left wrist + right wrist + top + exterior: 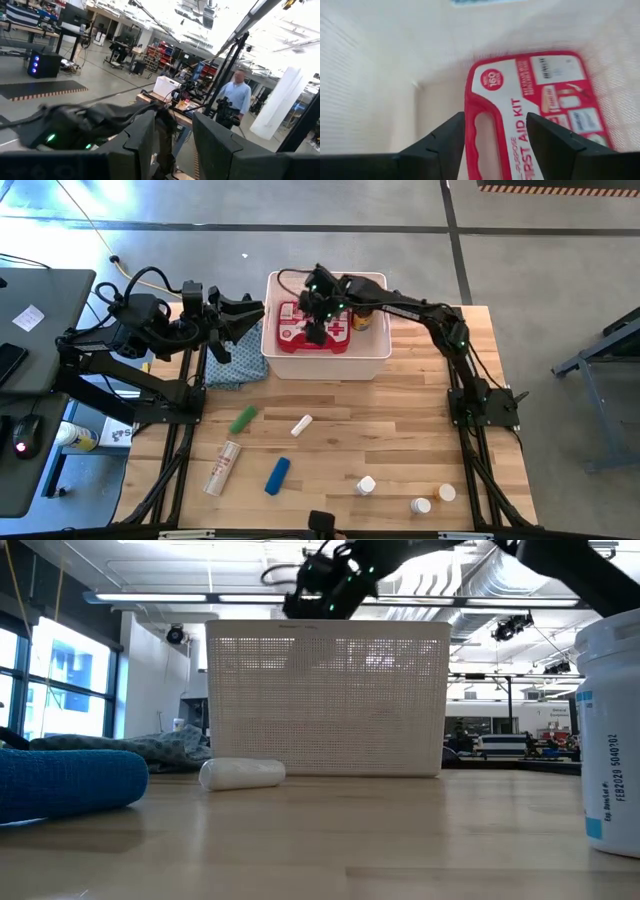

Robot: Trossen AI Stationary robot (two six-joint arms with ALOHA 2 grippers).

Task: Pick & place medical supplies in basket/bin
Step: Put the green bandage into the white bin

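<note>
Red plastic fills the right wrist view: the first-aid case (520, 115) lies flat on the floor of the white basket (375, 85), its lid printed with "FIRST AID KIT" in red along the handle side, "160" in a round badge near one corner, and small white panels whose print is too small to read. The right gripper (492, 137) hangs over the case with its jaws parted, one finger on each side of the case's moulded handle; whether the fingers touch it I cannot tell, and they are not clenched on it. From above, the right gripper (318, 308) sits inside the basket (280, 365) over the red case (340, 335), with the amber yellow-capped bottle (362, 318) beside the case in the same basket.

On the bare wood table (400, 440) in front of the basket lie a green tube (243, 419), a small white tube (301, 425), a longer white tube (222, 468), a blue tube (277, 476) and three small white pill bottles (366, 485). In the low view one pill bottle (610, 740) shows a blue-edged label reading "FEB2029 5040302".

The left gripper (238, 313) waits above the table's left edge, over the blue patterned cloth (235, 360), its jaws apart and holding nothing
</note>
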